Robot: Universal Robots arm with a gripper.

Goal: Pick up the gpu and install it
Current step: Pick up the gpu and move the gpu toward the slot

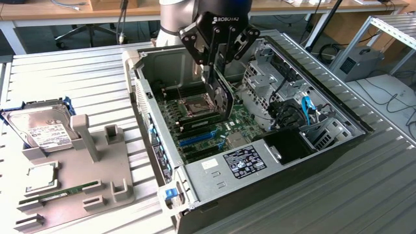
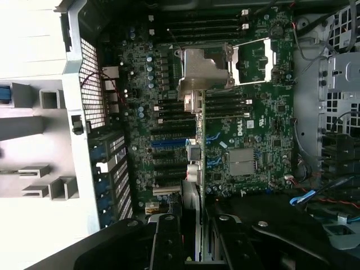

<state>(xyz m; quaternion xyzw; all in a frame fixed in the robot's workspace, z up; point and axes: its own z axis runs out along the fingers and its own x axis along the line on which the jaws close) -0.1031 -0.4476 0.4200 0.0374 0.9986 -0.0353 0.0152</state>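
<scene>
Our gripper (image 1: pixel 217 68) is closed partway on the gpu (image 1: pixel 223 100), holding it on edge inside the open computer case (image 1: pixel 305 165), over the motherboard (image 1: pixel 244 117). We judge the install step is under way. Seating it calls for lining its lower edge up with an expansion slot (image 1: pixel 195 139), then a straight push down.

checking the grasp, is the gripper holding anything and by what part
The gripper holds the gpu by its upper edge, hanging upright over the motherboard.
</scene>
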